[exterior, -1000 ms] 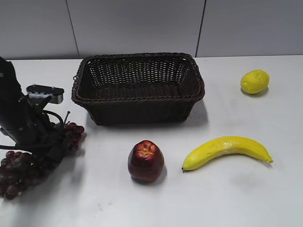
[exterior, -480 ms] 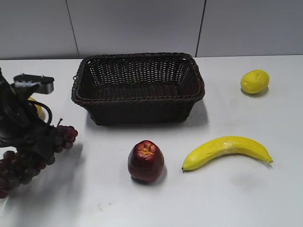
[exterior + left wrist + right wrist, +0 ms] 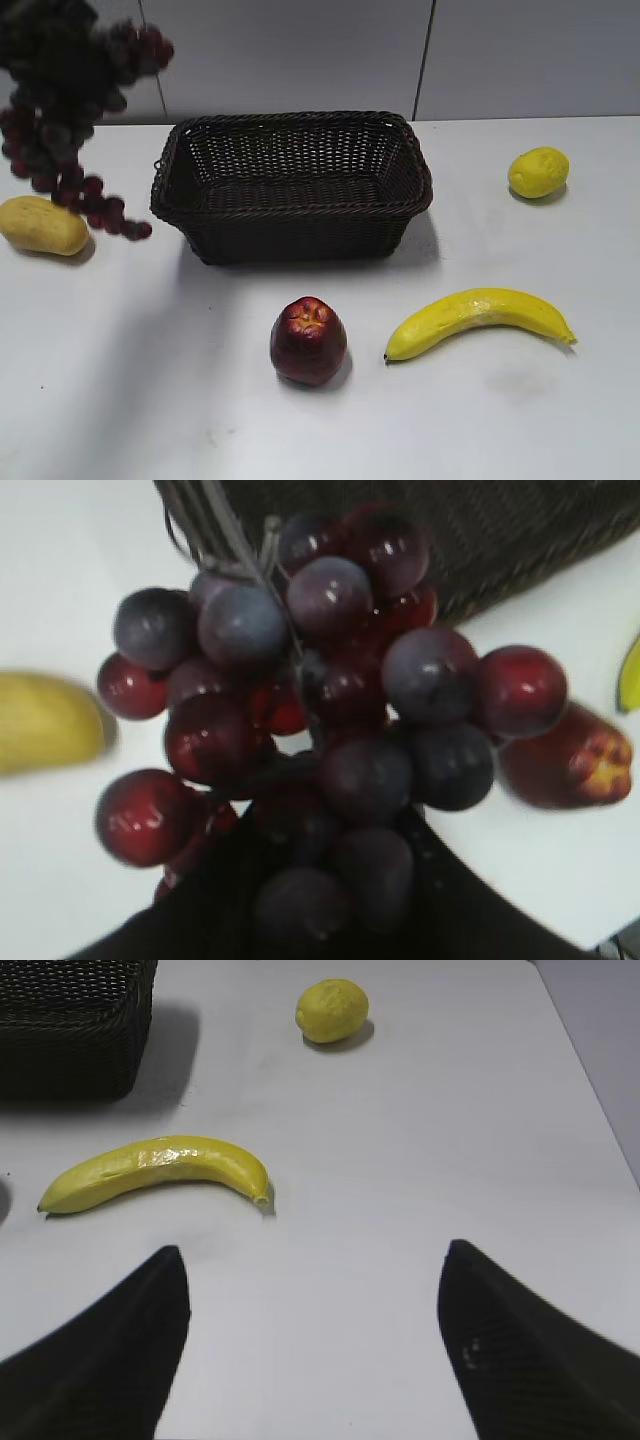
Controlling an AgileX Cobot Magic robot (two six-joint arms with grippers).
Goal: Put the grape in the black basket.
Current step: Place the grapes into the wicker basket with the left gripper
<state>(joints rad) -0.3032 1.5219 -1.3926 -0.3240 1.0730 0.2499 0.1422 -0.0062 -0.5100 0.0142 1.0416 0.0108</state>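
The grape bunch (image 3: 70,110) of dark red-purple grapes hangs in the air at the upper left of the exterior view, left of the black basket (image 3: 290,180) and above the table. In the left wrist view the grapes (image 3: 330,710) fill the frame, and my left gripper (image 3: 320,900) is shut on the bunch; its jaws are mostly hidden by grapes. The woven basket's corner (image 3: 480,530) shows at the top of that view. My right gripper (image 3: 315,1290) is open and empty above bare table, out of the exterior view.
A dark red apple (image 3: 308,340) and a banana (image 3: 480,318) lie in front of the basket. A lemon (image 3: 538,172) sits at the right rear. A yellow fruit (image 3: 42,225) lies at the left, below the hanging grapes.
My left gripper has lifted the grape bunch from the table's front left up high to the upper left. The yellow fruit at the left has come into view.
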